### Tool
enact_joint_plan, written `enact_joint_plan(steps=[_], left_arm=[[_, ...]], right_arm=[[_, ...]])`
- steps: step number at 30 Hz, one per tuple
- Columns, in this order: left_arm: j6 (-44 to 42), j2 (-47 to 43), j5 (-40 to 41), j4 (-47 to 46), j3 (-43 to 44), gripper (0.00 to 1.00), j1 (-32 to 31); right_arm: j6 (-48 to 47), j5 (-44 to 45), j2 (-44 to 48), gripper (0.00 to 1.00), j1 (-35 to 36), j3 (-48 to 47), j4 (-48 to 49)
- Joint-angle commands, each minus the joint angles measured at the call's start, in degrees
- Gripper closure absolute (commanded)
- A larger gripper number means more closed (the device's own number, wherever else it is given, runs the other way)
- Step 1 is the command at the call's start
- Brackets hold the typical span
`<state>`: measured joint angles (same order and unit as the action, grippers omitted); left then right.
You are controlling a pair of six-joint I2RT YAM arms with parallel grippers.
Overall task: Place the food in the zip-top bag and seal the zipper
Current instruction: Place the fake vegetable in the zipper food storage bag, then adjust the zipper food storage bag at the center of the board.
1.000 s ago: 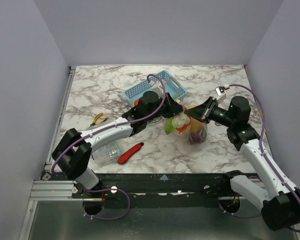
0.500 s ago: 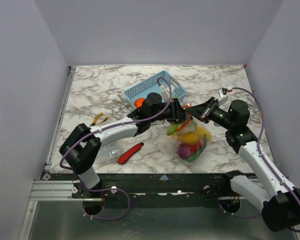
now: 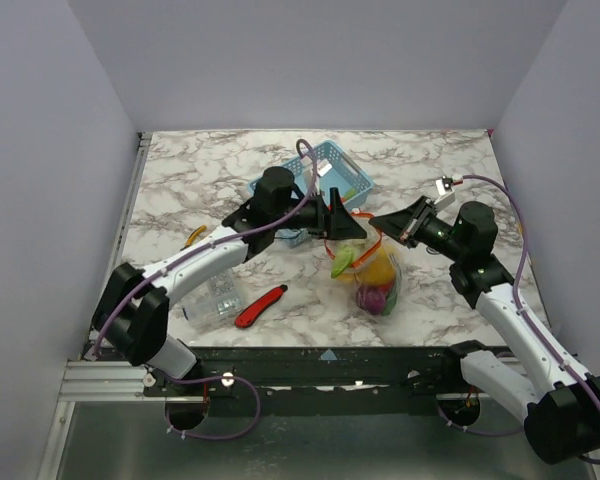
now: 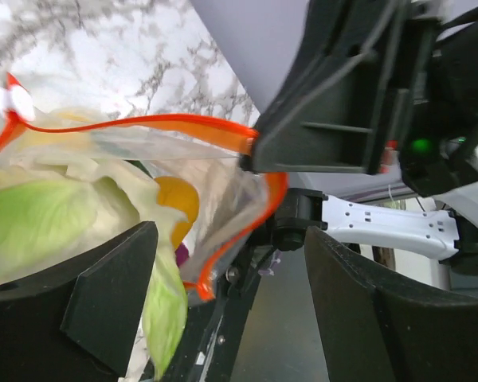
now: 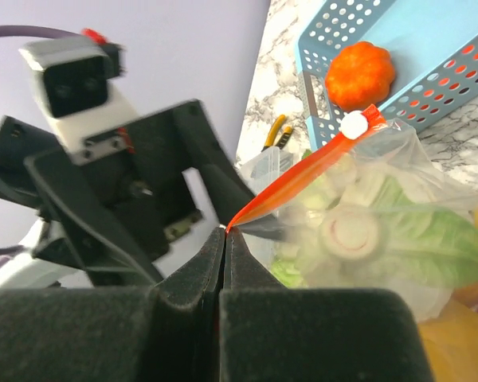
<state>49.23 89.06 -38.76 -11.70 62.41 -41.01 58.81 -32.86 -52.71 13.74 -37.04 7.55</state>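
The clear zip-top bag (image 3: 377, 283) hangs above the table with the food inside: a green leaf (image 3: 342, 258), a yellow piece (image 3: 381, 267) and a purple piece (image 3: 375, 298). My right gripper (image 5: 225, 231) is shut on one end of the orange-red zipper (image 5: 303, 171). A white slider (image 5: 353, 125) sits at the strip's far end. My left gripper (image 4: 231, 310) is open at the bag's mouth. A corner of the zipper (image 4: 183, 123) droops between its fingers (image 4: 103, 310) without being pinched. An orange toy (image 5: 360, 76) lies in the blue basket (image 5: 430, 48).
The blue lattice basket (image 3: 348, 178) stands behind the left arm. A red utility knife (image 3: 260, 306) and a clear ridged box (image 3: 215, 300) lie near the front left, with yellow pliers (image 3: 195, 238) further left.
My left gripper has opened, let go of the bag's mouth and drawn back to the left. The bag now hangs from the right gripper alone.
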Motion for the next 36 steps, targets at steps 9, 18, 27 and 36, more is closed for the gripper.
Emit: enact_joint_plan(steps=[9, 18, 27, 36], left_arm=[[-7.57, -16.12, 6.15, 10.36, -7.78, 0.59, 8.4], [0.02, -7.49, 7.59, 5.34, -11.87, 0.64, 8.53], [6.72, 0.21, 4.04, -5.1, -13.09, 0.67, 6.71], [5.96, 4.17, 5.89, -4.55, -10.7, 0.72, 6.22]], right_arm=[[-5.36, -1.56, -0.3, 1.0, 0.15, -0.44, 1.45], [-5.45, -1.6, 0.52, 1.0, 0.23, 0.33, 1.2], [-5.19, -1.42, 0.74, 1.0, 0.15, 0.39, 1.07], [-4.93, -1.68, 0.83, 1.0, 0.19, 0.14, 1.09]])
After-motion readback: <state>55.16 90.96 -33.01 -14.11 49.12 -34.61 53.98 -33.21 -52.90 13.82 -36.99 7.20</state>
